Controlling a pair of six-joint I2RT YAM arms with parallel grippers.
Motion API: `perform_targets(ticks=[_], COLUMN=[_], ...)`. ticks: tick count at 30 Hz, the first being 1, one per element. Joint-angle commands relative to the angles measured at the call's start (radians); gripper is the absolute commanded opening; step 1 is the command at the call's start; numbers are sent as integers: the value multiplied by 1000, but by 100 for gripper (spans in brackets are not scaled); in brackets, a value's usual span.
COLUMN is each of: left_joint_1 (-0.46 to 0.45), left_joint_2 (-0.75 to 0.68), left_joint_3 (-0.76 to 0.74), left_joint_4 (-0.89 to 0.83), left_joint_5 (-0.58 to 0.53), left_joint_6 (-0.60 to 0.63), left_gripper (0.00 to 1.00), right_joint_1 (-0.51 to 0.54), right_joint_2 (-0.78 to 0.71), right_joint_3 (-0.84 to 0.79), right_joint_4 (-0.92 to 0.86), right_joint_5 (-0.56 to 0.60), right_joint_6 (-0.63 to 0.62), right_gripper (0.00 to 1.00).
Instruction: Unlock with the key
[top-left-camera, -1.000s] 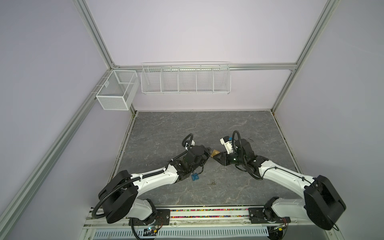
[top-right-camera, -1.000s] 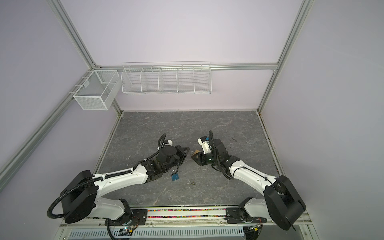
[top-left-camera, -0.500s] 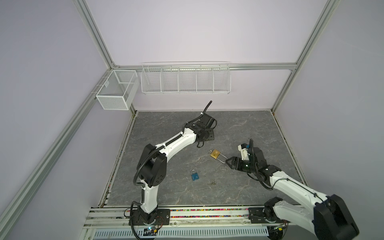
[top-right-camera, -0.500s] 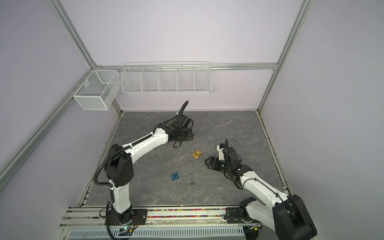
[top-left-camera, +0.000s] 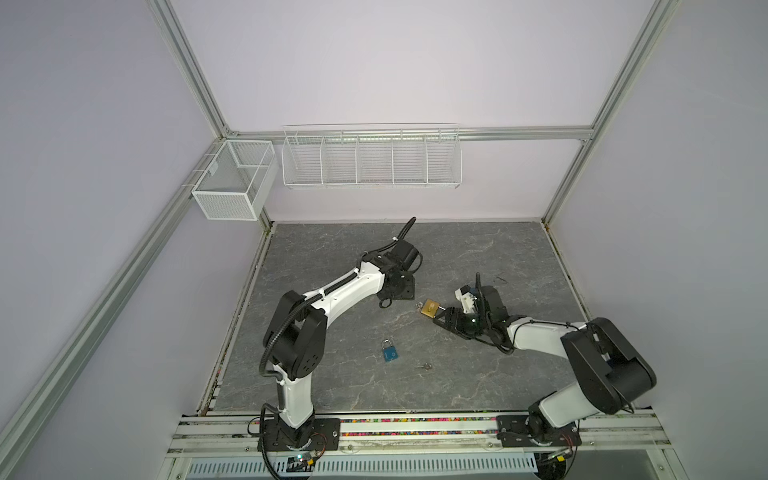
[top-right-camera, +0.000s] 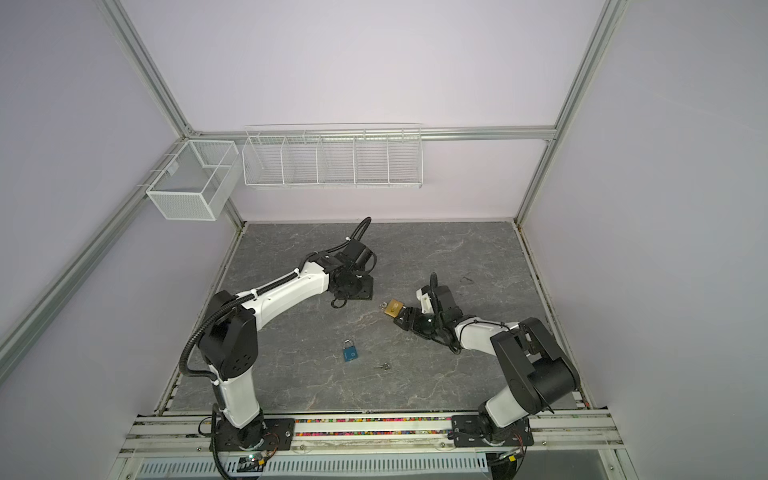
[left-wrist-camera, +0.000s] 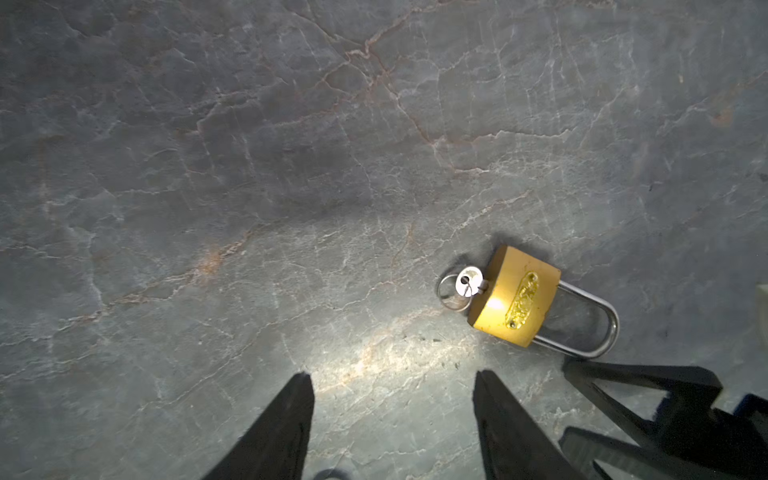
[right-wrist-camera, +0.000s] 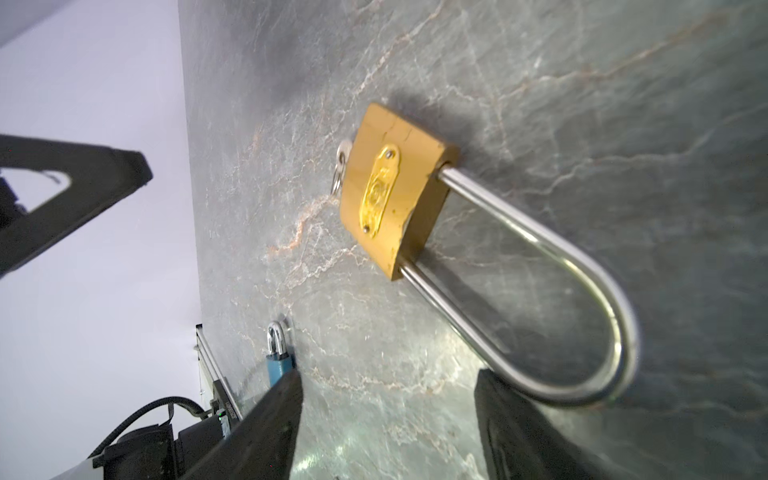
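Brass padlock (top-left-camera: 430, 308) lies flat on the grey marbled table (top-left-camera: 457, 257), a little right of centre in both top views, with both shackle legs in its body; its key (left-wrist-camera: 468, 283) sits in the keyhole with a ring through the head; neither gripper holds it. Right gripper (right-wrist-camera: 386, 382) sits at about 4 o'clock from it, jaws spread, one finger just beside the bend of the shackle (right-wrist-camera: 582, 299), contact unclear; left gripper (left-wrist-camera: 392, 378) hangs at about 10 o'clock, jaws likewise spread over bare stone. Blue padlock (top-left-camera: 390, 353) lies at about 7 o'clock from the brass one, well apart; a loose key (top-left-camera: 424, 366) rests near it at 4 o'clock.
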Motion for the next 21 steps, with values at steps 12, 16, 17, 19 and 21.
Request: perform_targets(ticks=[12,16,17,19,21], left_joint_1=[3,-70,-87,-106,-106], left_joint_2=[50,111,132,173,207], left_joint_3=[28,84,110,153,192], left_joint_4=[38,18,-1,-17,2], left_joint_5=[136,125,119,76,56], left_joint_6=[192,130,104,27,-3], left_gripper=[66,73,73,73,73], right_joint_1=[-111,-132,-138,-155,-179], right_joint_2=[162,-27,-78,-208,-335], right_joint_3=[284,181,158,103,44], right_joint_4=[-156,-231,-262,-348,-412], right_joint_5=[-44,4,11,39,51], right_joint_6=[-146,-185,-197,-215,-212], right_gripper=[67,68,68,69,71])
